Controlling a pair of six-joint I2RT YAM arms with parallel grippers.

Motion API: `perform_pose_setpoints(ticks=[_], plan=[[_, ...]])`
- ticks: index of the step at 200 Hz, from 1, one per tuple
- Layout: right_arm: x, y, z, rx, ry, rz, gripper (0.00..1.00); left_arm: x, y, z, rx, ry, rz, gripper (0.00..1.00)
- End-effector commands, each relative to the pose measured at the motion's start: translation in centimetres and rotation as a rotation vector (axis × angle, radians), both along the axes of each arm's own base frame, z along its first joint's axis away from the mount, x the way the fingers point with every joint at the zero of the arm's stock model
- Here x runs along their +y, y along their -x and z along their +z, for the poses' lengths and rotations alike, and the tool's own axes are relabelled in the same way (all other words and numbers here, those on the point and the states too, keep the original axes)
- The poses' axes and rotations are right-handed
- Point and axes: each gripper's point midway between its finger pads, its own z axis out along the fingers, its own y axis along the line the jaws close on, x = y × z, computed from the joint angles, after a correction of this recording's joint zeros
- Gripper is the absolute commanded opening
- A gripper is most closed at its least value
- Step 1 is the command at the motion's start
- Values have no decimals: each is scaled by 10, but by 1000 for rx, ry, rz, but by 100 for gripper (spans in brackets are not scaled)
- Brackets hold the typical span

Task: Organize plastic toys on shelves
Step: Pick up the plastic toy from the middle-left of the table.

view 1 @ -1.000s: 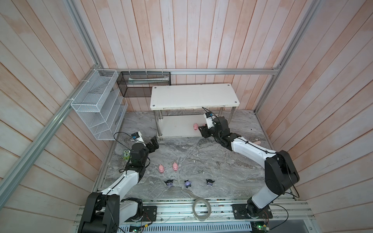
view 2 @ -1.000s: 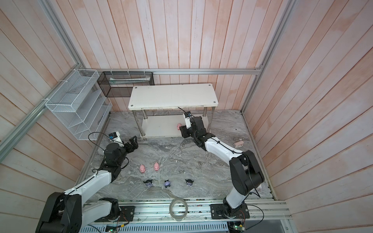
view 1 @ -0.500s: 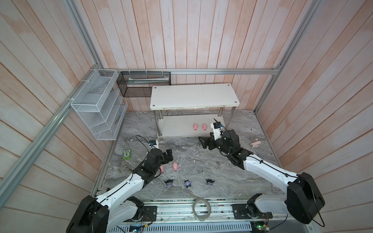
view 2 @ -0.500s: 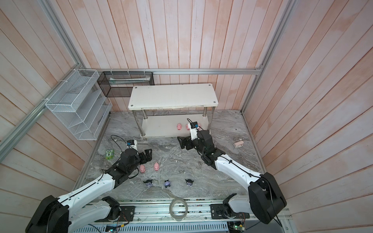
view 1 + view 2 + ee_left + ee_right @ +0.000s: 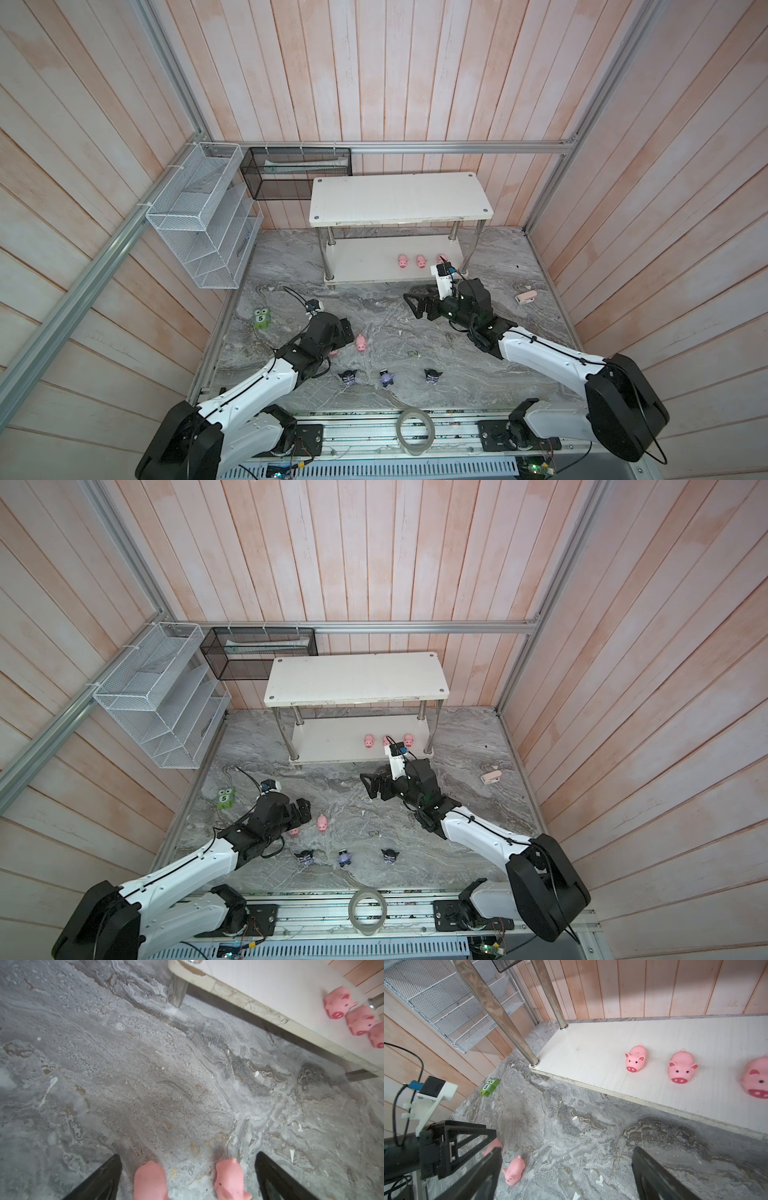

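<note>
**Ops:** In a top view my left gripper (image 5: 348,331) hangs over the floor pigs (image 5: 360,343). One lies clear beside it and one is half hidden under it. Three shelf pigs (image 5: 421,262) line the lower board (image 5: 365,259) of the shelves (image 5: 399,203). Three dark figurines (image 5: 386,377) sit on the marble tabletop (image 5: 374,316), nearer the robot's base.

**Spotter:** And the right gripper (image 5: 411,306)?

**Ops:** It's spread wide with nothing in it, just off the board's front edge. I'd leave it out of the left gripper's lane.

**Spotter:** Left wrist view?

**Ops:** My fingers (image 5: 104,1180) stand wide and empty. Both floor pigs (image 5: 228,1178) lie between them, apart from each other. If I closed here I'd likely squash the two together and lift neither cleanly. I'd slide sideways until one pig sits centred alone, then drop until the tips nearly meet the marble. Then I'd close gently, because they look soft.

**Spotter:** Right wrist view?

**Ops:** Its fingers (image 5: 648,1174) are parted too, holding nothing. The shelf pigs (image 5: 682,1067) face outward in a row, and there's bare board between them and the chrome leg (image 5: 500,1014). I'd set the next pig there, in line, snout forward.
</note>
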Motion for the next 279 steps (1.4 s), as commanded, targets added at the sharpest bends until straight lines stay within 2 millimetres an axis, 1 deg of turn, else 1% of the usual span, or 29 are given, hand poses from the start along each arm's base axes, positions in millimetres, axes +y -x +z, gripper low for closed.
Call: perform_pose_setpoints(ticks=[1,28,48,70,85,115,162,212,229,245,264,279], plan=[[0,0,10,-42,-28,-9,98,2,12,-15,67,-24,13,99],[0,-1,7,-39,-29,-15,97,1,20,-28,106,-31,26,96],[0,-2,4,-37,-22,-15,96,1,21,-32,116,-44,37,96],[-2,-2,-1,-31,-13,-24,95,8,23,-37,136,-79,83,95],[-3,-3,-5,-26,-7,-29,94,6,24,-41,145,-78,78,93],[-2,-4,-10,-15,-3,-28,93,2,26,-46,165,-76,77,86],[3,-7,-17,7,2,-14,92,0,23,-44,155,-81,79,63],[5,-9,-23,27,4,-8,90,1,19,-47,155,-109,78,60],[6,-10,-25,30,5,-7,90,1,18,-48,160,-115,79,57],[5,-11,-25,36,5,-8,90,0,17,-48,159,-117,76,50],[7,-13,-27,41,6,-5,90,0,16,-48,157,-119,74,47],[7,-13,-29,47,8,-1,90,0,16,-47,157,-123,75,42]])
